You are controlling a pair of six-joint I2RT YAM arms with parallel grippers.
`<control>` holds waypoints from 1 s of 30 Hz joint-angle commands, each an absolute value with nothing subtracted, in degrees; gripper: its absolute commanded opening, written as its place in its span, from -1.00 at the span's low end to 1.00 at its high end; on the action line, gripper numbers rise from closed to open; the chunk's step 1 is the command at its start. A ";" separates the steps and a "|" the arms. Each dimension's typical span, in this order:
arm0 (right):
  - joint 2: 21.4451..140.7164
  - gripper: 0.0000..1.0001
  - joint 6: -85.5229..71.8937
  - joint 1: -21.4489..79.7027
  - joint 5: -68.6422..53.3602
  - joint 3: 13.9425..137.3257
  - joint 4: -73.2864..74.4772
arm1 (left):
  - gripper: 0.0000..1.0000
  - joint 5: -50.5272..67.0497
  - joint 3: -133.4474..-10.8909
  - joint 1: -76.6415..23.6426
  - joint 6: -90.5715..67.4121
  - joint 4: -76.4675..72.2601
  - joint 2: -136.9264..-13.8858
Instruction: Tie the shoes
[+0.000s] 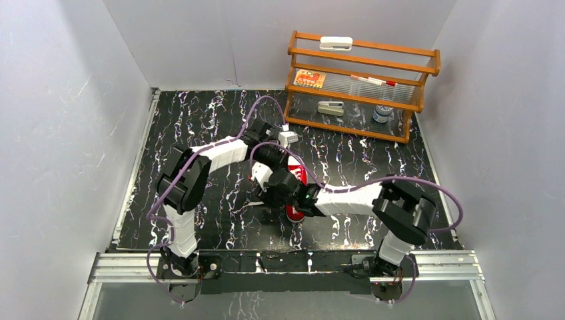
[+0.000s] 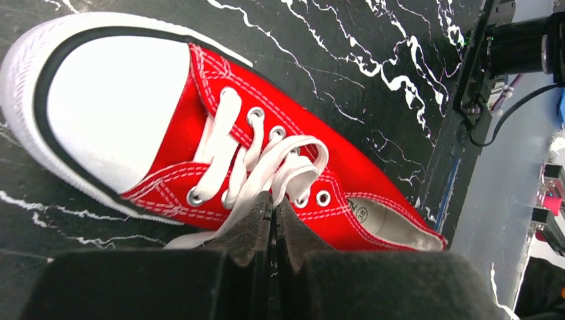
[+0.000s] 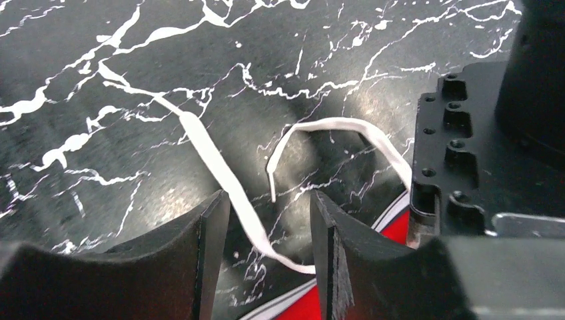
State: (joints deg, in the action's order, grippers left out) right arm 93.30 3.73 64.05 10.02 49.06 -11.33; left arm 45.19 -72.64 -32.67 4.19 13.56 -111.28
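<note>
The shoe (image 2: pixel 346 167) is a red canvas sneaker with a white toe cap (image 2: pixel 113 100), lying on the black marbled table; from above it shows partly under both wrists (image 1: pixel 297 175). My left gripper (image 2: pixel 272 199) sits over the eyelets, shut with the white lace (image 2: pixel 293 167) pinched at its tips. My right gripper (image 3: pixel 268 197) hovers low beside the shoe's sole (image 3: pixel 313 303), open. One loose lace strand (image 3: pixel 220 167) runs across the table and passes between its fingers. The other lace end (image 3: pixel 333 125) curls just beyond them.
A wooden rack (image 1: pixel 363 80) with small items stands at the back right. White walls enclose the table on three sides. A metal rail (image 1: pixel 286 265) runs along the near edge. The left arm's wrist body (image 3: pixel 466 133) is close at the right gripper's right.
</note>
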 commanded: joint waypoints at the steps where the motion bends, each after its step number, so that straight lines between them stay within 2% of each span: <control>1: 97.16 0.11 7.47 64.29 13.57 53.07 -19.08 | -1.00 49.12 -75.01 -31.03 8.43 18.92 -111.21; 15: 107.80 -0.02 4.48 63.99 22.30 57.72 -18.94 | -1.00 51.59 -77.50 -30.72 8.82 21.26 -113.54; 17: 108.22 -0.12 3.39 63.90 21.06 57.47 -18.12 | -1.00 50.91 -77.03 -30.67 9.20 21.50 -113.27; 22: 108.27 -0.53 0.54 63.90 15.43 55.52 -17.05 | -1.00 49.21 -75.94 -30.67 9.91 21.95 -112.29; 26: 108.06 -1.00 1.15 63.78 9.41 56.75 -13.19 | -1.00 48.74 -75.50 -30.51 10.58 22.41 -111.87; 30: 105.56 -1.00 2.71 61.92 -0.48 57.30 -9.52 | -1.00 51.41 -75.08 -30.50 9.76 22.05 -110.95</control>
